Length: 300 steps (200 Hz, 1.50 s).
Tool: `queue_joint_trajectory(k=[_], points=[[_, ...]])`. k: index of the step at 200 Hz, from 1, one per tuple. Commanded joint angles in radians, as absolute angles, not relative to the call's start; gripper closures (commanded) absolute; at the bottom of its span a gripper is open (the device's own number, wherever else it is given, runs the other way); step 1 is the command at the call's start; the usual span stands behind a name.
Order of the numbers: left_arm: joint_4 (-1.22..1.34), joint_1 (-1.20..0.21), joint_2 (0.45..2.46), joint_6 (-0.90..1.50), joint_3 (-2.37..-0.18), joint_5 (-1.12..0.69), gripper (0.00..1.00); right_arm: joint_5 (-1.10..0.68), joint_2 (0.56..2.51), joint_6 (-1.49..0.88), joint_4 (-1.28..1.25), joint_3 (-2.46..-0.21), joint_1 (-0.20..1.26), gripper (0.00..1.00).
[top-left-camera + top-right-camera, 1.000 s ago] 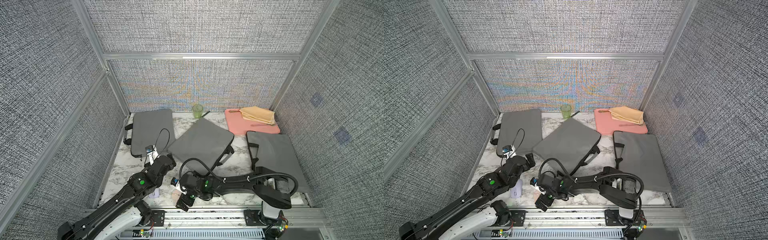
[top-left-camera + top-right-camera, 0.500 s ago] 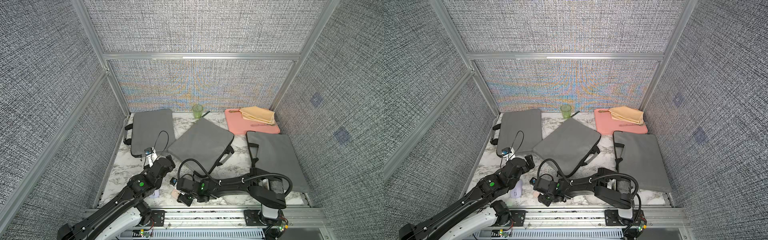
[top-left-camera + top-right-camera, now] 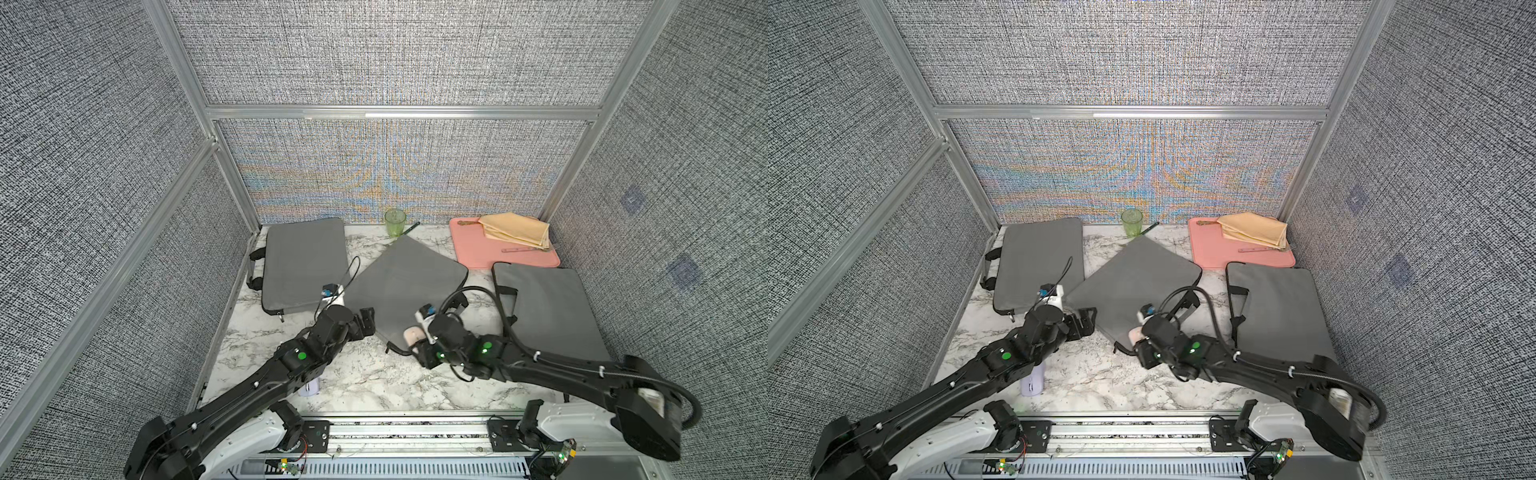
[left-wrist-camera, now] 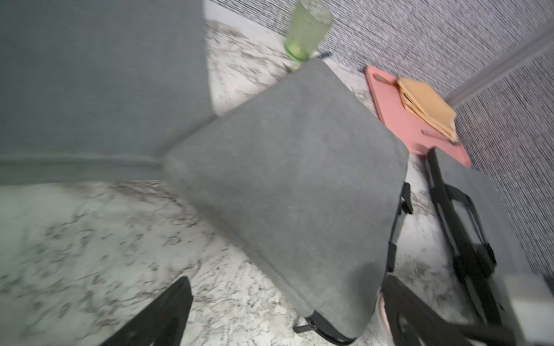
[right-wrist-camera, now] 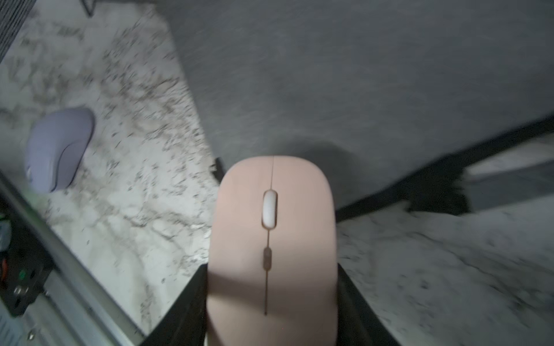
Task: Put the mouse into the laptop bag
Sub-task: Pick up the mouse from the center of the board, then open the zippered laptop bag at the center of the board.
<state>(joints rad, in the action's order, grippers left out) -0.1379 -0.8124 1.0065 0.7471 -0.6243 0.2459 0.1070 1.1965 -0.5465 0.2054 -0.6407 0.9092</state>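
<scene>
My right claw (image 5: 271, 311) pinches the pink mouse (image 5: 271, 227) by its sides. The mouse's long axis points straight out from the claw, over the near corner of the middle bag (image 3: 407, 286). I can't tell whether the black zip edge just beside it is open. My left claw (image 3: 365, 322) is spread and empty at that bag's other near edge. A lilac mouse (image 5: 58, 149) lies on the bench (image 3: 365, 382). I can read no writing.

The right tool (image 3: 417, 347), having closed on the pink mouse (image 3: 412, 335), is carrying it from the table's (image 3: 365, 374) front edge to the middle laptop bag's (image 3: 409, 282) near corner; the left tool (image 3: 365, 323) is edging toward that bag.
</scene>
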Motion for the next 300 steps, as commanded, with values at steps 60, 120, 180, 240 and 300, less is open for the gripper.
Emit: queue_joint_trajectory(k=[60,120,180,240,300], points=[[-0.124,-1.077,1.759,0.438,-1.25,0.04,0.13,0.216,0.82,-0.643,0.58,-0.589,0.49,0.95],[-0.379,-1.1,2.125,0.361,-1.645,0.108,0.18,0.19,0.728,-0.609,0.686,-0.618,0.177,0.95],[-0.703,-1.101,2.442,0.327,-2.056,0.196,0.25,0.073,0.673,-0.578,0.645,-0.539,-0.024,0.96],[-0.847,-1.101,2.566,0.341,-2.223,0.2,0.25,0.036,0.669,-0.568,0.624,-0.52,-0.04,0.98],[-0.866,-1.1,2.603,0.323,-2.23,0.143,0.53,0.02,0.676,-0.561,0.614,-0.516,-0.039,0.98]])
